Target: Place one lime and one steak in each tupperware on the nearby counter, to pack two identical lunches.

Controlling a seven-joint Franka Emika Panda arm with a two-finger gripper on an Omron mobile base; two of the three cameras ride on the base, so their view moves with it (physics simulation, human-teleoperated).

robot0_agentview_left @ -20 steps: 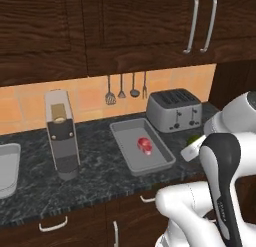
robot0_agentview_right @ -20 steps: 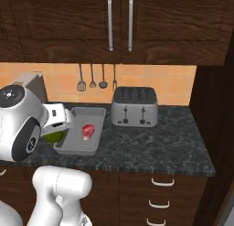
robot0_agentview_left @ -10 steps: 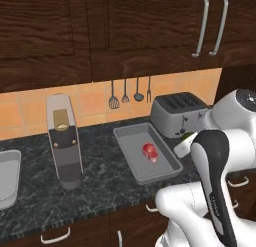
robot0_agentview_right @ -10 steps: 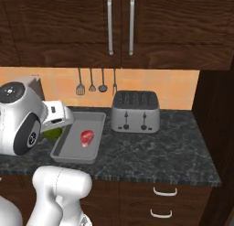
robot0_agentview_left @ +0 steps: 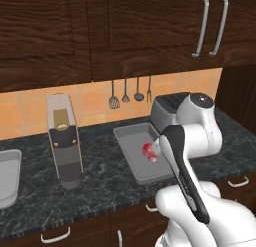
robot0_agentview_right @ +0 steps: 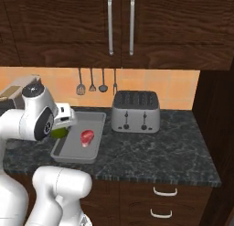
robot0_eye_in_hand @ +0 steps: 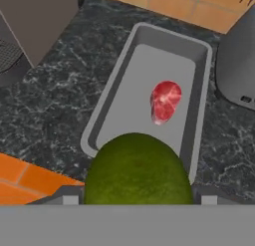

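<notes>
The claw (robot0_eye_in_hand: pixel 134 200) is closed on the lime (robot0_eye_in_hand: pixel 137 173) and hangs over the near end of the tupperware (robot0_eye_in_hand: pixel 107 103) on the bench (robot0_agentview_right: pixel 151 152). The steak (robot0_eye_in_hand: pixel 165 101) lies further along the tray's long axis, and the drop spot sits further in, beside it. The hand view shows lime and steak apart; in the left base view the arm hides the lime.

You get flat, even rendered light with no glare, soft shadow under the upper cabinets (robot0_agentview_left: pixel 125 36) darkening the wood, while the hand view looks coarse and blurred, especially the close-up lime (robot0_eye_in_hand: pixel 137 170).
</notes>
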